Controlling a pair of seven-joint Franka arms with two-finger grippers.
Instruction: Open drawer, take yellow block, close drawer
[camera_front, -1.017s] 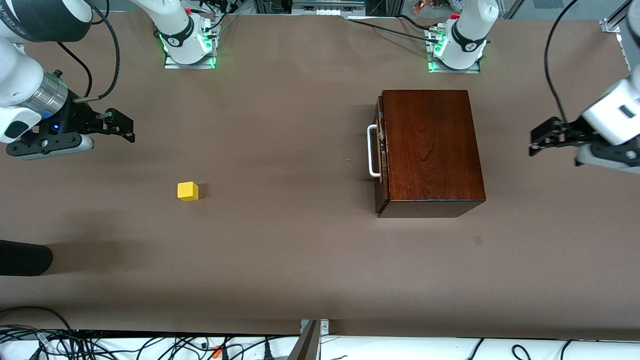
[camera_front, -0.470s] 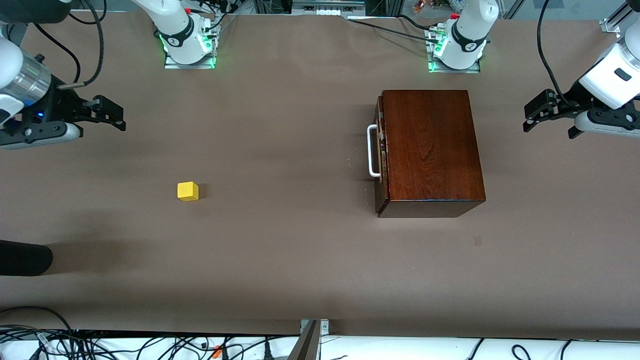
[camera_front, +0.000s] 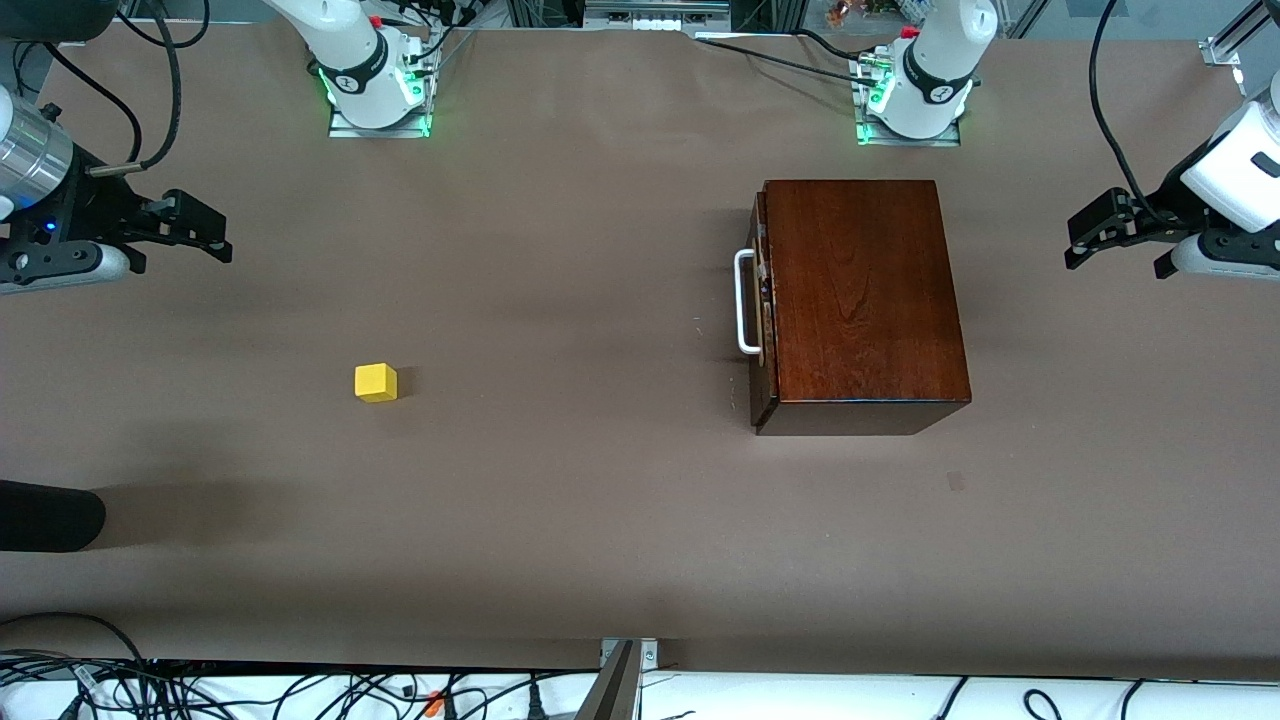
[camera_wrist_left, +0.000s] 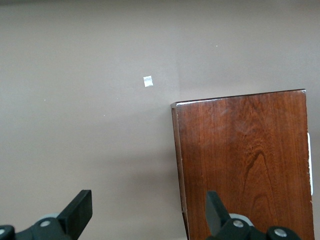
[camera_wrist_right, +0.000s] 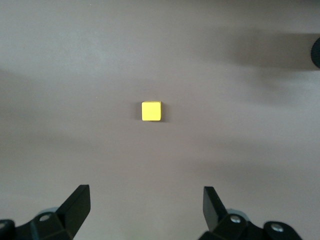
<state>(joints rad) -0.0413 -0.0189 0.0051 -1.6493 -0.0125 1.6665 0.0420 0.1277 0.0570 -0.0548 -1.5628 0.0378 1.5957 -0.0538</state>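
Observation:
The yellow block (camera_front: 376, 383) lies on the bare brown table toward the right arm's end, and it shows in the right wrist view (camera_wrist_right: 151, 111). The dark reddish-brown wooden box (camera_front: 860, 300) stands toward the left arm's end. Its drawer is pushed in, and the white bar handle (camera_front: 745, 303) faces the middle of the table. My right gripper (camera_front: 205, 238) hangs open and empty over the bare table toward the arm bases, well apart from the block (camera_wrist_right: 145, 200). My left gripper (camera_front: 1088, 240) is open and empty beside the box, at the end away from the handle (camera_wrist_left: 148, 205).
A dark rounded object (camera_front: 50, 515) juts in at the right arm's end, nearer the front camera than the block. A small pale mark (camera_front: 956, 481) lies on the table near the box. The arm bases (camera_front: 375, 85) (camera_front: 915, 90) stand along the edge farthest from the camera. Cables (camera_front: 300, 690) run along the nearest edge.
Both grippers have drawn back toward the bases' edge, the right one also toward its own end of the table. The block and the box have not moved.

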